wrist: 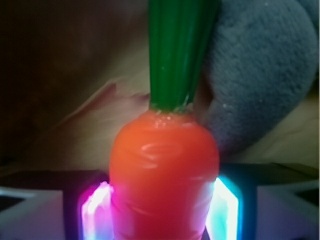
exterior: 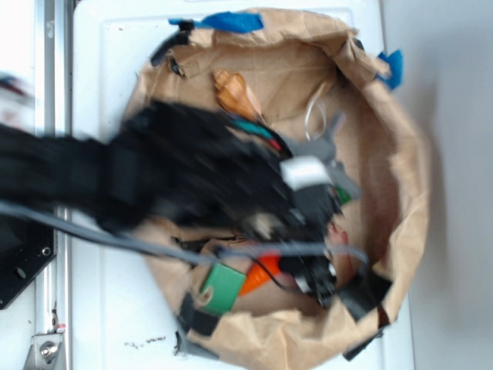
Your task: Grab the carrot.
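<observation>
**Carrot seated between the gripper pads, inside the paper-lined bowl**

- Exterior view: black arm (exterior: 154,173) reaching in from the left over a round basin lined with crumpled brown paper (exterior: 400,193), set on a white tabletop (exterior: 108,308). Heavy motion blur over the arm; detail poor.
- Gripper (exterior: 312,274) low in the basin near the front wall. Fingertips not separable in this view.
- Carrot (exterior: 260,275) seen only as a small orange patch beside a flat green block (exterior: 223,288), under a grey cable (exterior: 115,239) crossing the scene.
- Wrist view: carrot (wrist: 164,175) filling the centre, orange body glossy, dark green stem pointing up and away from the camera. Body wedged between 2 lit fingers (wrist: 95,210), pink glow on 1 side, cyan on the other, both flush against the orange surface. Grip therefore pinched onto the carrot.
- Grey plush toy (wrist: 265,75) just beside the stem, apparently touching it.
- Tan spiral seashell (exterior: 237,94) toward the rear of the basin, well apart from the carrot.
- Blue tape (exterior: 231,21) on the rear rim.
- Brands, labels, writing: none legible in either view.
</observation>
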Tool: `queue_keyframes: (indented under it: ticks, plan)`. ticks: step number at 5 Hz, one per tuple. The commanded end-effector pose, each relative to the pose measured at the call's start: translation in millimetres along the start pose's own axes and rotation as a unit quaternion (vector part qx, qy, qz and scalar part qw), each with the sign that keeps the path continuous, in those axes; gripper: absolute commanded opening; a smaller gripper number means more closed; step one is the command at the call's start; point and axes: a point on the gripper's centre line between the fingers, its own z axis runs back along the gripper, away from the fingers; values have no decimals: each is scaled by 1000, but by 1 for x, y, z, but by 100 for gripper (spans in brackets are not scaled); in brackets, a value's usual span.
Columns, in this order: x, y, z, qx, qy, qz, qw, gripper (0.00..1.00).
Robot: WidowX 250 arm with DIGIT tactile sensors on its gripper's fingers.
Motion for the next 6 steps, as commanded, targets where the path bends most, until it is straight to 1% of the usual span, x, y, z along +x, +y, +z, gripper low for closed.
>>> queue_keyframes:
  ticks: [1, 2, 3, 4, 5, 6]
  plan:
    - [20, 34, 60, 16, 2, -119, 993, 0]
    - [33, 50, 93, 88, 45, -147, 984, 0]
    - [23, 31, 105, 146, 67, -130, 978, 0]
    - [17, 20, 110, 150, 79, -144, 975, 0]
    - [17, 13, 113, 146, 57, -150, 976, 0]
    - [14, 10, 110, 147, 50, -150, 976, 0]
